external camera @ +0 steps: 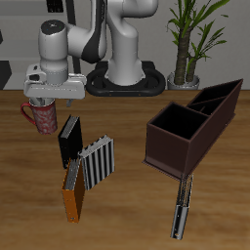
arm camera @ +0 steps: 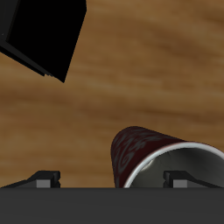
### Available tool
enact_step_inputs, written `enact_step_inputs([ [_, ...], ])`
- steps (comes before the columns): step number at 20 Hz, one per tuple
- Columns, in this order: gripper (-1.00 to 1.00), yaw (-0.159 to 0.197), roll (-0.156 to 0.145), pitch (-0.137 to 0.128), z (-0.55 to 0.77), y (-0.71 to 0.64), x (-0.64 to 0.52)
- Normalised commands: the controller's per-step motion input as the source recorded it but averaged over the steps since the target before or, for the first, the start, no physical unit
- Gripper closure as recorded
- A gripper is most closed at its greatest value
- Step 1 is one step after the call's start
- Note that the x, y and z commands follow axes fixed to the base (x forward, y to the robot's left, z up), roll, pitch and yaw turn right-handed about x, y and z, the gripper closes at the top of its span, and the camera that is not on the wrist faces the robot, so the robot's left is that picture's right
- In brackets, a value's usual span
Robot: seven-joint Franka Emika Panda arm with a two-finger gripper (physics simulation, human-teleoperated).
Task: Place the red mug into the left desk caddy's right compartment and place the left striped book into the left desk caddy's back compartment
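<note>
The red mug (external camera: 45, 119) stands on the table near its back edge, patterned red and white; in the wrist view the red mug (arm camera: 140, 153) shows its pale inside. My gripper (external camera: 41, 101) hangs open just above it. In the wrist view the gripper (arm camera: 112, 180) has one fingertip (arm camera: 179, 179) over the mug's opening and the other outside its wall. The left striped book (external camera: 183, 207) lies near the table's front edge. Just behind it is the dark brown left desk caddy (external camera: 168, 148), its big square right compartment (external camera: 176, 121) empty.
A black book (external camera: 70, 140), a second striped book (external camera: 98, 164) and an orange book (external camera: 75, 189) stand close together just in front of the mug. The black book (arm camera: 44, 35) also shows in the wrist view. A potted plant (external camera: 188, 44) stands behind the caddy.
</note>
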Motion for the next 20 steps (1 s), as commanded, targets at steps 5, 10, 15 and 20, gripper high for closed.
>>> enact_step_inputs([
  [5,1.0,-0.035,0.008,0.012,-0.11,0.24,0.0],
  [10,1.0,-0.056,-0.085,0.013,0.0,0.04,0.03],
  [15,1.0,0.009,-0.011,-0.016,0.05,0.23,-0.06],
  [20,1.0,0.014,0.031,-0.004,0.15,0.4,-0.09],
])
